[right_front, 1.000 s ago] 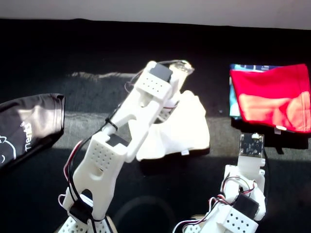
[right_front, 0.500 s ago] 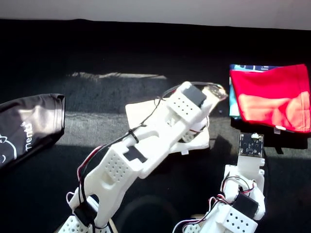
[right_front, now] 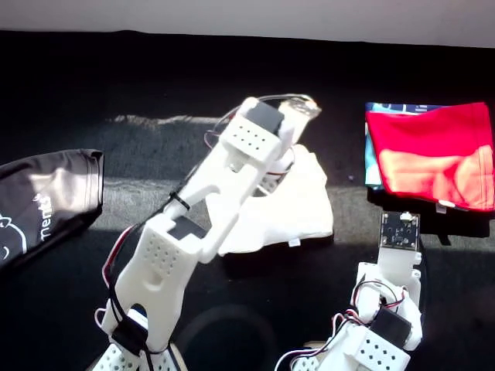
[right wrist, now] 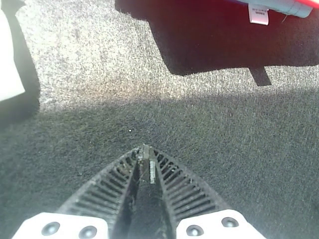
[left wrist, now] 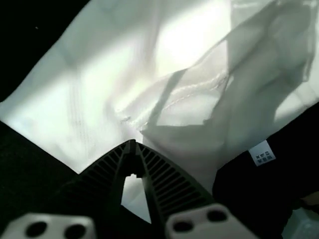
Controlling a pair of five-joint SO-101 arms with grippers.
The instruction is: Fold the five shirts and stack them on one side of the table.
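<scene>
High view: the left arm [right_front: 224, 185] is lying across the white shirt [right_front: 305, 209] at mid-table [right_front: 155, 77], hiding its left part. The shirt's long axis is running diagonally, near left to far right. A black shirt [right_front: 39, 193] is lying at the left edge and a red shirt [right_front: 433, 154] at the right.

Left wrist view: the left gripper [left wrist: 133, 145] is above the white shirt, tips together.

Right wrist view: the right gripper [right wrist: 144, 149] is hanging closed and empty.

Loose shirt [right_front: 302, 205] mid-table, folded stack [right_front: 433, 154] right, flat shirt [right_front: 46, 197] far left.

The table [right_front: 69, 85] was covered in dark, felt-like cloth. A pale wall [right_front: 232, 14] ran behind it. Sunlight [right_front: 131, 199] crossed the middle.
</scene>
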